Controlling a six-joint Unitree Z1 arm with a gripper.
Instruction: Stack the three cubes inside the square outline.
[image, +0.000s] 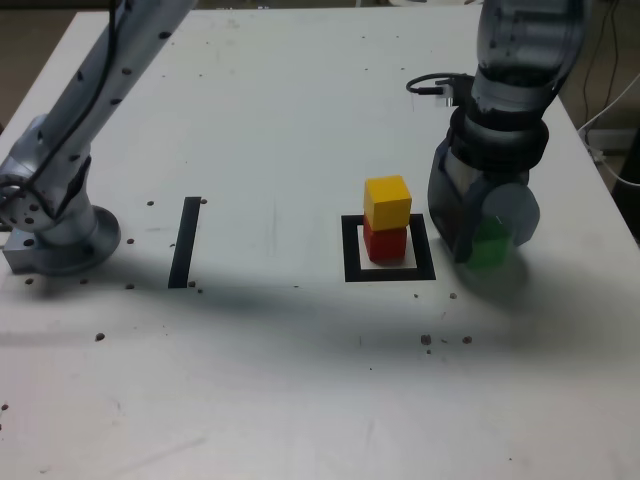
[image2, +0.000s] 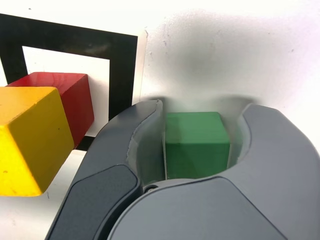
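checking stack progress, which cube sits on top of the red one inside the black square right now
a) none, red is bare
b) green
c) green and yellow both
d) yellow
d: in the exterior view the yellow cube rests on the red cube inside the square outline, while the green cube sits on the table outside the outline, between the jaws of the gripper.

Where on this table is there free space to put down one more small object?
Free: the wide stretch between the black tape strip and the square outline, and the table's near edge. Crowded: the end effector around the green cube, beside the yellow cube on the red cube.
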